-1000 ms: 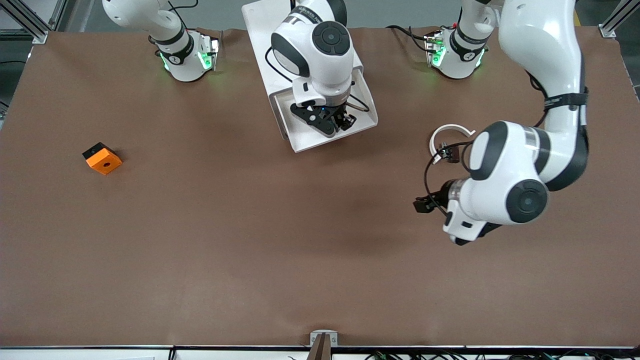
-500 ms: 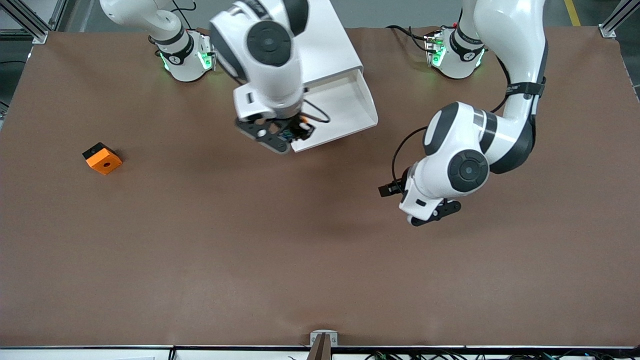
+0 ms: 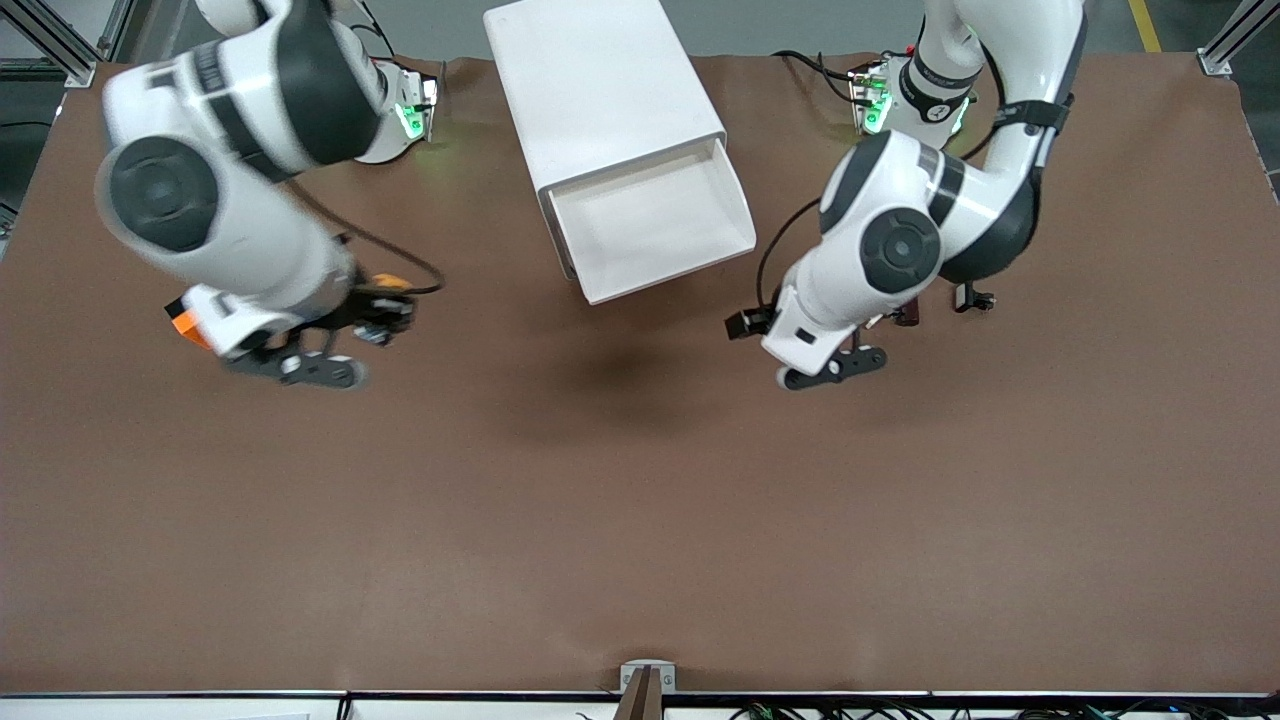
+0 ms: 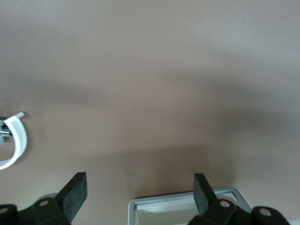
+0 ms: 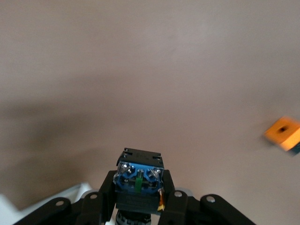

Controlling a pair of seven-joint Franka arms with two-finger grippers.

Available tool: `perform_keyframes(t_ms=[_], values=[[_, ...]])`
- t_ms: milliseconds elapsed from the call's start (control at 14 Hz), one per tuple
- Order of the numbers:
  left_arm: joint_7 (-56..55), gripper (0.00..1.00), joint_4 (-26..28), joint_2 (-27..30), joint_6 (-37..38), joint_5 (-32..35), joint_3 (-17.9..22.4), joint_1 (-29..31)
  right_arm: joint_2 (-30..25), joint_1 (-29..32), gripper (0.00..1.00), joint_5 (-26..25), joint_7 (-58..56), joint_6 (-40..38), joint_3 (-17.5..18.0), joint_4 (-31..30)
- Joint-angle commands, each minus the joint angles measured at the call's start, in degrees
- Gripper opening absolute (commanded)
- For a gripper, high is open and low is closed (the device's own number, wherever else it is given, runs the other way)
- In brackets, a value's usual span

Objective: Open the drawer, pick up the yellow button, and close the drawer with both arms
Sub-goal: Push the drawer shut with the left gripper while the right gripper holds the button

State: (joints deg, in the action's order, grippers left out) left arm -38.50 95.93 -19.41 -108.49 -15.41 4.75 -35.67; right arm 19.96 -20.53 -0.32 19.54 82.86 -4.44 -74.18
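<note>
Since a second ago the right arm has swung out of the drawer (image 3: 655, 222) to the left part of the front view, and the left arm has drawn in toward the drawer's front. The right gripper (image 3: 345, 330) hangs over the table at centre-left, to the right of the orange block (image 3: 183, 322), its fingers pinched on the button (image 5: 138, 180); the right wrist view shows the bluish base clamped between them, with the block (image 5: 282, 133) off at that picture's right edge. The grip looks meant to carry the button clear so the drawer can be shut. The drawer stands pulled out and bare at upper centre, under the white cabinet (image 3: 600, 90). The left gripper (image 3: 835, 367) hovers right of centre, fingers spread wide in its wrist view (image 4: 138, 192), the drawer's corner (image 4: 187, 206) showing between them, probably lining up to push it closed. Its elbow is bent high, wrist angled down toward the table (image 3: 640, 520).
</note>
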Motion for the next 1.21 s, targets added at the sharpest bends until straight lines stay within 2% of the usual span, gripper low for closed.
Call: perform_keyframes(t_ms=[0,214,429,643,1143], values=[[-0.5,1.00,3.0,1.1,-2.9,1.7,-0.3,-2.3,-0.9,5.4,0.20,-3.5,-9.8,0.4,1.3,-2.4],[-6.7,1.00,2.9,-0.4,-6.3,5.1,-0.4,-5.4,-1.0,12.2,0.20,-3.7,-23.2,6.1,1.3,-5.8],[-8.6,1.00,2.8,-0.9,-6.3,4.9,-0.8,-7.7,-1.2,17.2,0.20,-3.9,-30.9,12.3,1.3,-10.6],[-12.5,1.00,2.9,-1.2,-6.3,4.6,-3.4,-8.5,-1.6,22.4,0.20,-4.2,-37.6,21.7,1.3,-17.3],[-18.2,1.00,3.6,-0.5,-5.7,4.6,-11.2,-8.4,-3.3,26.2,0.20,-4.2,-39.1,45.8,1.3,-36.0]])
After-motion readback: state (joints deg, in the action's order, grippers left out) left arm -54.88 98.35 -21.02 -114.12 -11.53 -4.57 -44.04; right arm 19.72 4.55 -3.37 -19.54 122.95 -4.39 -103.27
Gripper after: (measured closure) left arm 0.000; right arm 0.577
